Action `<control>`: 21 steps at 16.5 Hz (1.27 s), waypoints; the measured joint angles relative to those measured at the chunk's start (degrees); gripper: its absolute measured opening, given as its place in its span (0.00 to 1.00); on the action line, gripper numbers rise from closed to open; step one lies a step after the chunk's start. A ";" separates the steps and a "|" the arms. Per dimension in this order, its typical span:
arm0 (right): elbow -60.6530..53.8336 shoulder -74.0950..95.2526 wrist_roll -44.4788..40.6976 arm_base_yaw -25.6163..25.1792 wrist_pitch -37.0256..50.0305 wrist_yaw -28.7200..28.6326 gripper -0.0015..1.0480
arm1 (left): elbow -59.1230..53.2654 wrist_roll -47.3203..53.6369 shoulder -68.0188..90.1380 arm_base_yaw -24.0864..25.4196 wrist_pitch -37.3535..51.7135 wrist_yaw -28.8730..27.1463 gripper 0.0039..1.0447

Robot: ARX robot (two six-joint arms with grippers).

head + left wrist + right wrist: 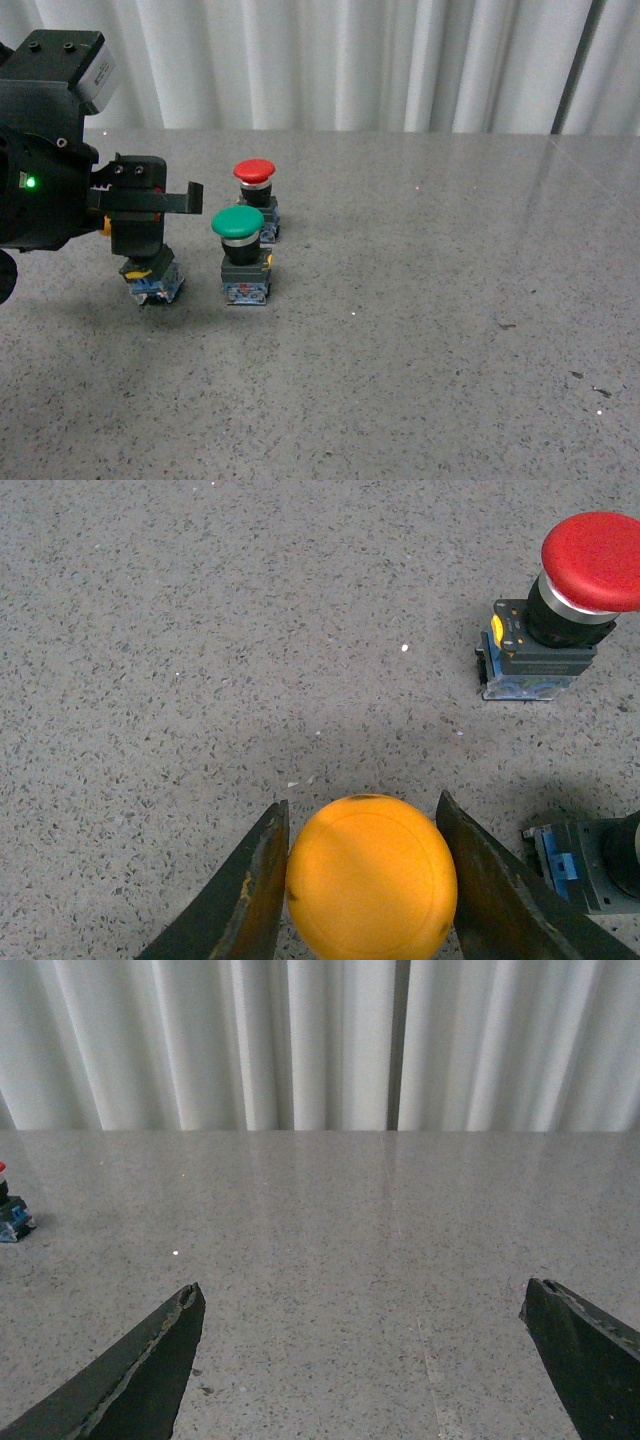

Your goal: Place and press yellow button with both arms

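Note:
My left gripper (140, 240) is closing on the yellow button (152, 278) at the left of the grey table; only the button's black and blue base shows below the jaws, at or just above the surface. In the left wrist view the round yellow cap (371, 877) sits between the two dark fingers (255, 895). The left arm carries a green light (30, 182). My right gripper (365, 1305) is open and empty over bare table in the right wrist view; it is out of the front view.
A green-capped button (240, 255) stands just right of the yellow one, and a red-capped button (255, 195) stands behind it; the red one also shows in the left wrist view (570, 600). White curtains (350, 60) hang behind the table's far edge.

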 joint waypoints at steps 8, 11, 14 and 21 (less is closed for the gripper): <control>0.00 0.00 0.00 0.00 0.02 0.00 0.94 | 3.28 2.62 -9.57 1.14 -4.63 -0.85 0.33; 0.00 0.00 -0.02 0.00 0.00 0.00 0.94 | 13.57 2.45 -8.87 -5.55 -6.43 -1.49 0.32; 0.00 0.00 -0.02 0.00 0.00 -0.02 0.94 | 22.60 -1.01 1.73 -13.03 -9.14 -1.05 0.32; 0.00 0.00 0.00 0.00 0.00 0.00 0.94 | 29.29 -11.65 16.02 -22.18 -11.19 -2.58 0.32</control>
